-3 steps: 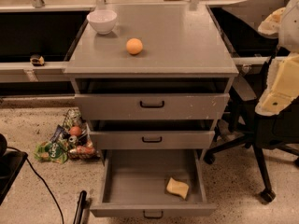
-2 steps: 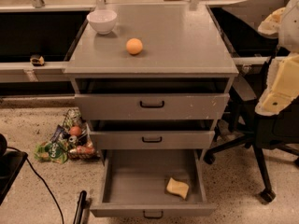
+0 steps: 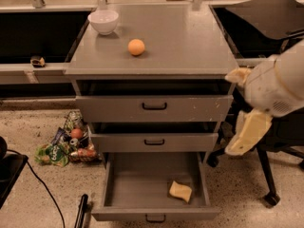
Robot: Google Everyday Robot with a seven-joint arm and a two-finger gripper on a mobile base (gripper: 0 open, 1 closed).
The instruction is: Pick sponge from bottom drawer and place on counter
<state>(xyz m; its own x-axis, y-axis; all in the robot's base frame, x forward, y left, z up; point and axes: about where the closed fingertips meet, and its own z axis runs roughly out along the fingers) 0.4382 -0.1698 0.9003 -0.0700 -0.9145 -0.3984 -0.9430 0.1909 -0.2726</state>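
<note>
Lower centre-right, the sponge (image 3: 180,191) lies in the open bottom drawer (image 3: 137,184); the gripper (image 3: 235,112) hangs at mid-right, jaws spread. Best to descend straight over it, clear of the upper drawers, then pinch gently.

Warm, fairly dim light from above falls on the worktop (image 3: 185,37), palest toward its back edge. The orange ball (image 3: 136,47) and white bowl (image 3: 103,21) cast short, soft shadows. Off the front right corner the gripper (image 3: 236,112), fingers spread, looks washed-out and pale.
</note>
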